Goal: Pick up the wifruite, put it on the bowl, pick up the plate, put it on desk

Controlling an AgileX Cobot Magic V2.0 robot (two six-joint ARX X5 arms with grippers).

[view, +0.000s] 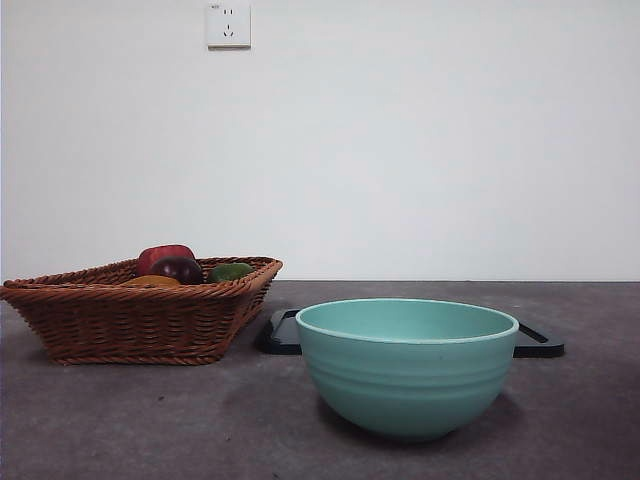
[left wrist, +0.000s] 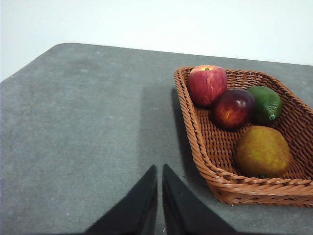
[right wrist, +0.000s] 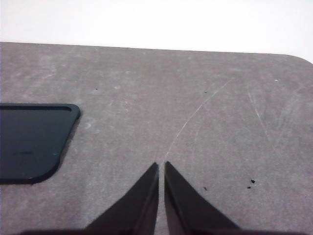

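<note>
The wifruite (left wrist: pixel 262 151), a rounded orange-brown fruit, lies in the near end of a wicker basket (left wrist: pixel 191 122); only its top (view: pixel 150 281) peeks over the rim in the front view. The mint-teal bowl (view: pixel 407 385) stands empty on the desk (view: pixel 150 425), in front of a flat black plate (view: pixel 283 333). My left gripper (left wrist: pixel 160 169) is shut and hovers over bare desk beside the basket. My right gripper (right wrist: pixel 162 166) is shut too, above the desk with the plate (right wrist: pixel 29 142) off to one side. Neither arm shows in the front view.
The basket (view: pixel 120 320) also holds a red apple (left wrist: pixel 207 84), a dark red-purple fruit (left wrist: pixel 233 107) and a green fruit (left wrist: pixel 265 104). A white wall with a socket (view: pixel 228 25) stands behind the desk.
</note>
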